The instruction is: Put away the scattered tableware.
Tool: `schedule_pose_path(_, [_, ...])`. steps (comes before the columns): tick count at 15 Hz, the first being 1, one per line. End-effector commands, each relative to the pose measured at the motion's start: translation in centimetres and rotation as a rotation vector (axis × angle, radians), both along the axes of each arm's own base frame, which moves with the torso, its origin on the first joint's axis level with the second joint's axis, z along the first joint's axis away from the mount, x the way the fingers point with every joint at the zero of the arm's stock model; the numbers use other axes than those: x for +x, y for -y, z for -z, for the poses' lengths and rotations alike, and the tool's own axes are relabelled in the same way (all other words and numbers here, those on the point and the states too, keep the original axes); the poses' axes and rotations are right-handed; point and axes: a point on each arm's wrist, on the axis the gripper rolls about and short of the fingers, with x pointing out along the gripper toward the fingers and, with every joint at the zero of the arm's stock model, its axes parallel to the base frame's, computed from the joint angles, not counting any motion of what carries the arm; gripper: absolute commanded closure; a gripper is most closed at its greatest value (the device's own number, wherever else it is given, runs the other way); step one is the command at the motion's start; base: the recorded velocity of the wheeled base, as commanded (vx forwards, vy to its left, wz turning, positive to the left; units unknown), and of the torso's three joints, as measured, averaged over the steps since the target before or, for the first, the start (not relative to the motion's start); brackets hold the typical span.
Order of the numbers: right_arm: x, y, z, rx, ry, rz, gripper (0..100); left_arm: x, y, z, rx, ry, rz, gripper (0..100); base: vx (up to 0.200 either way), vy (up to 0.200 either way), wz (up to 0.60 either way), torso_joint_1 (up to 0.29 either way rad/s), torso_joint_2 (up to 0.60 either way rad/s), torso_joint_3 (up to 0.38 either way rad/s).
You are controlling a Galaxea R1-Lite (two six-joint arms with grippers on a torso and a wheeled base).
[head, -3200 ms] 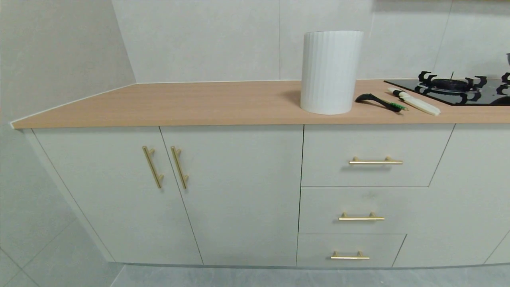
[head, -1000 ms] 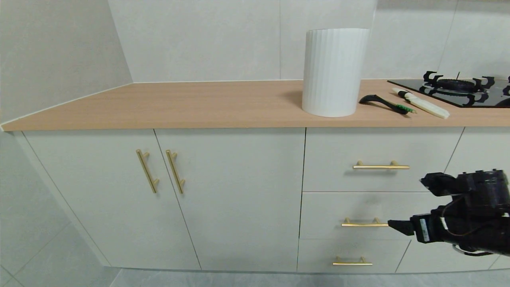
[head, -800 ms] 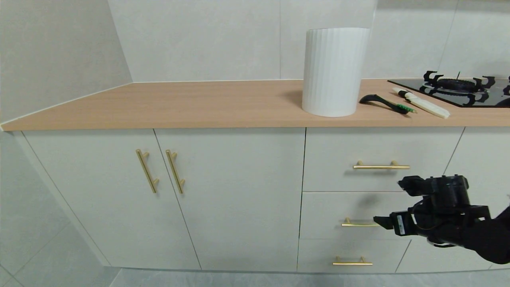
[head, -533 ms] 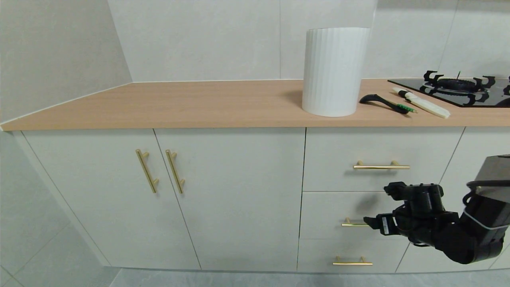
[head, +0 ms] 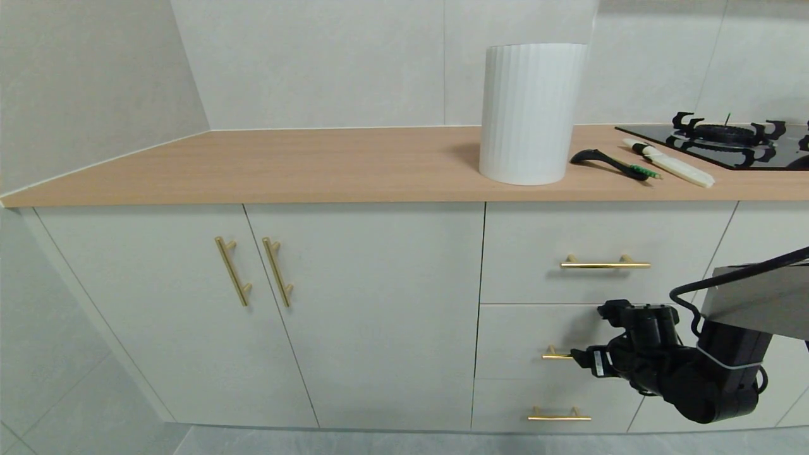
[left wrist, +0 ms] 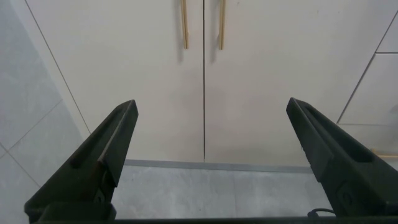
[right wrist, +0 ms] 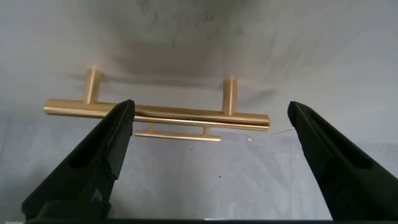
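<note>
On the wooden counter (head: 316, 164), a black ladle (head: 610, 163) and a white-sheathed knife (head: 673, 167) lie just right of a tall white ribbed container (head: 529, 114). Below them, my right gripper (head: 589, 333) is open in front of the middle drawer, level with its gold handle (head: 556, 356). In the right wrist view the handle (right wrist: 74, 107) runs across the gap of the right gripper (right wrist: 211, 112), a short way ahead of the fingertips. My left gripper (left wrist: 211, 104) is open and holds nothing, facing the two cabinet doors low down.
A gas hob (head: 727, 142) sits at the counter's right end. The top drawer handle (head: 605, 264) and the bottom drawer handle (head: 559, 416) lie above and below my right gripper. Two vertical door handles (head: 253, 272) are on the left cabinet, and the grey floor (left wrist: 186, 193) is beneath.
My right arm came in from the right and moved left and down until its gripper reached the middle drawer handle. The tableware on the counter has not moved.
</note>
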Motion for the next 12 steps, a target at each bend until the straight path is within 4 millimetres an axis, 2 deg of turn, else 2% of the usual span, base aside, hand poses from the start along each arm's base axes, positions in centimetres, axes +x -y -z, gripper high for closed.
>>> schedule_pose_path(1, [0.39, -0.12, 0.61, 0.002, -0.003, 0.002, 0, 0.00, 0.00, 0.00, -0.001, 0.000, -0.002, 0, 0.000, 0.000, 0.00, 0.000, 0.00, 0.000])
schedule_pose_path(5, [0.70, -0.12, 1.35, -0.015, -0.012, 0.017, 0, 0.00, 0.00, 0.00, 0.001, 0.000, -0.002, 0, 0.000, 0.000, 0.00, 0.000, 0.00, 0.000])
schedule_pose_path(12, [0.26, -0.06, 1.51, -0.020, -0.032, 0.013, 0, 0.00, 0.00, 0.00, 0.001, 0.000, -0.002, 0, 0.000, 0.000, 0.00, 0.000, 0.00, 0.000])
